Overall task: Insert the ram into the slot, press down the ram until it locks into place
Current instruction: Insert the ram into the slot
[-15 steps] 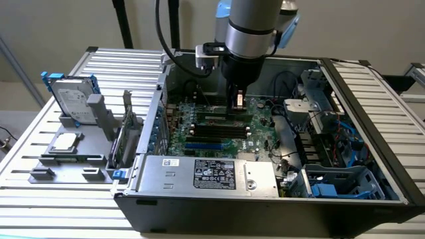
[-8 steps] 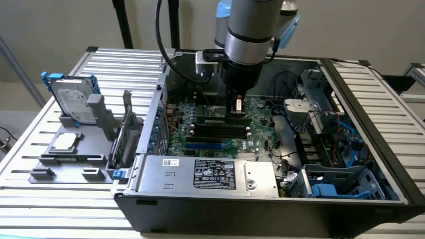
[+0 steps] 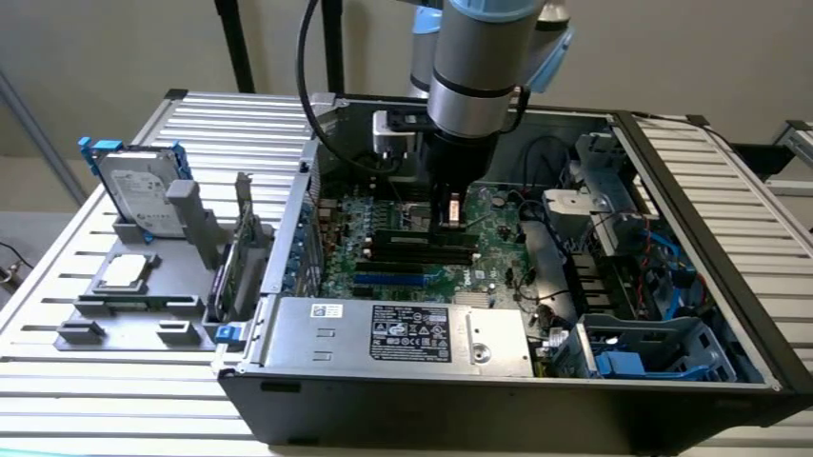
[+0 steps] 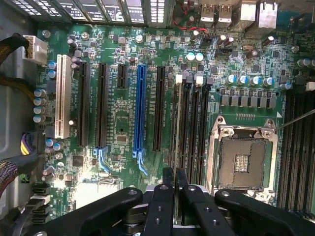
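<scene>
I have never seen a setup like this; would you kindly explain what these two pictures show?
The grey cylinder coming down in the exterior view is a robot arm. At its tip sits a black gripper, its clamping hand. It reaches into an opened black computer case lying on a slatted metal table. The other picture comes from a camera on the wrist, looking past the gripper at the green motherboard. There the gripper hangs by the long black memory slots. Whether it holds anything I cannot tell. Beside the case, on the exterior view's left, a grey tray carries a silver hard drive standing upright.
</scene>
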`<state>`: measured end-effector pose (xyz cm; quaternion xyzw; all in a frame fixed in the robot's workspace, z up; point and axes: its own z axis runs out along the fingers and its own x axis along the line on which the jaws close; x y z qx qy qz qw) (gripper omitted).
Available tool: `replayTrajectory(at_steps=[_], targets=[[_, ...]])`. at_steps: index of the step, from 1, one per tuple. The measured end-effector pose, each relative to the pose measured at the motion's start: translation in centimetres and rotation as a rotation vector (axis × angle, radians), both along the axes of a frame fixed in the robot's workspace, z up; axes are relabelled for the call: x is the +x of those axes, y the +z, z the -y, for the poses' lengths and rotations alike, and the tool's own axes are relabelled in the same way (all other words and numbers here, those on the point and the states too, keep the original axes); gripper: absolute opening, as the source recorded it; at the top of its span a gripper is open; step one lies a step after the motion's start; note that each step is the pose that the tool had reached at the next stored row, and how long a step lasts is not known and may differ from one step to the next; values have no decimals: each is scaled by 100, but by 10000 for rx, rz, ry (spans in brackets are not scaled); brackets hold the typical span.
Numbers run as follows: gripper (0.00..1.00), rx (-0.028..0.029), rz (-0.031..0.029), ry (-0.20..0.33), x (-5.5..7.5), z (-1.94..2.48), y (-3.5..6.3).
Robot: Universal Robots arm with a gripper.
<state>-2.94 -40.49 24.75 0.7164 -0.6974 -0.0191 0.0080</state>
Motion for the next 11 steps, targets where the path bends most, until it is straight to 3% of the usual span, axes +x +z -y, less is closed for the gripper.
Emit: replayTrajectory(at_steps=[5, 11], targets=[[13, 1, 0, 4, -12, 0, -81], [13, 4, 1, 3, -13, 0, -98]])
